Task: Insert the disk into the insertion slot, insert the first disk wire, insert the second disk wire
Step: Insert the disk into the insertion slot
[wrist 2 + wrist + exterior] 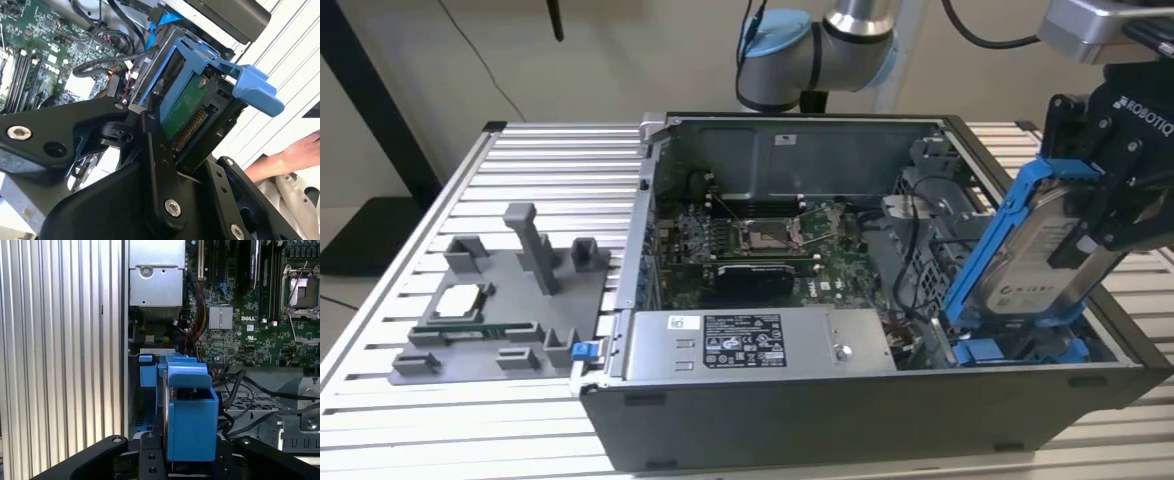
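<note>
- Closest to the wrist cameras: black metal tool point(177, 135), fingers point(155, 150) pressed together on the disk point(186, 107) from both sides, with the tips partly hidden behind the disk's end.
- Disk: flat silver-grey slab framed by a glossy bright blue plastic caddy. Green circuit board and a row of gold connector pins at the tool end in the second wrist view. Upper part of the pale label face covered by the tool in the exterior view.
- Long axis steeply tilted: upper end at the tool, toward the exterior view's right; lower end down at the insertion slot point(1017, 350). Cannot tell whether seated on the rails there, since the contact is hidden low in the case.
- Slot: blue plastic rails at the exterior view's right end of the open computer case point(854, 425), with black cables point(914, 250) bunched just beside.
- Farther in: long grey power-supply box point(761, 345), then green motherboard point(720, 235).
- Outside the case: ribbed aluminium counter point(547, 160) with a grey moulded fixture tray point(494, 290). A person's hand point(295, 150) cut off at the frame edge in the second wrist view.
</note>
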`<state>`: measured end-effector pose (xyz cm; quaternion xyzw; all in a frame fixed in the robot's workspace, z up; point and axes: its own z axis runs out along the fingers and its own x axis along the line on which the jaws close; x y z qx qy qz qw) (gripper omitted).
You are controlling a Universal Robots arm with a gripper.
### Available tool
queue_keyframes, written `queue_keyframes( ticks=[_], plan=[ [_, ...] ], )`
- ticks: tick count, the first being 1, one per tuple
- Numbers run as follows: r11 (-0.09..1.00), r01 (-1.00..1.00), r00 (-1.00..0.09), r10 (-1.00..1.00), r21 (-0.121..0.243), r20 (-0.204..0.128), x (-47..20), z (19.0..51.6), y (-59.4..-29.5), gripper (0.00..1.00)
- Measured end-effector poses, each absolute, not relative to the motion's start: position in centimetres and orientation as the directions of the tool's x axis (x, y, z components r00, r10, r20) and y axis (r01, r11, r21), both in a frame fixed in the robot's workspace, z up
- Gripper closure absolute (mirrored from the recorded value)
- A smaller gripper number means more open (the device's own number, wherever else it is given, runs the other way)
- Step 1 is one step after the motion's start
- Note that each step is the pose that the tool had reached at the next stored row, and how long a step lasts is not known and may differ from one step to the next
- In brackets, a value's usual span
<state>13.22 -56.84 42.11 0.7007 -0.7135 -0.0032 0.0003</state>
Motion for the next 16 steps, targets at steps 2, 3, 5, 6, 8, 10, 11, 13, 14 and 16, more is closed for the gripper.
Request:
queue_keyframes(
  ticks=[2,3,5,6,8,10,11,13,14,16],
  plan=[
    [0.018,-1.000,-0.018,-1.000,0.005,-0.004,13.3,41.9,-56.8,1.00],
    [0.018,-1.000,-0.018,-1.000,0.005,-0.004,13.3,41.9,-56.8,1.00],
    [0.018,-1.000,-0.018,-1.000,0.005,-0.004,13.4,41.7,-56.8,1.00],
    [0.018,-1.000,-0.018,-1.000,0.005,-0.004,13.5,41.6,-56.8,1.00],
    [0.018,-1.000,-0.018,-1.000,0.005,-0.004,13.5,41.5,-56.8,1.00],
    [0.018,-1.000,-0.018,-1.000,0.005,-0.004,13.5,41.4,-56.8,1.00],
    [0.018,-1.000,-0.018,-1.000,0.005,-0.004,13.5,41.3,-56.8,1.00],
    [0.018,-1.000,-0.018,-1.000,0.005,-0.004,13.5,41.2,-56.8,1.00],
    [0.018,-1.000,-0.018,-1.000,0.005,-0.004,13.5,41.1,-56.8,1.00],
    [0.018,-1.000,-0.018,-1.000,0.005,-0.004,13.5,41.0,-56.8,1.00]
  ],
)
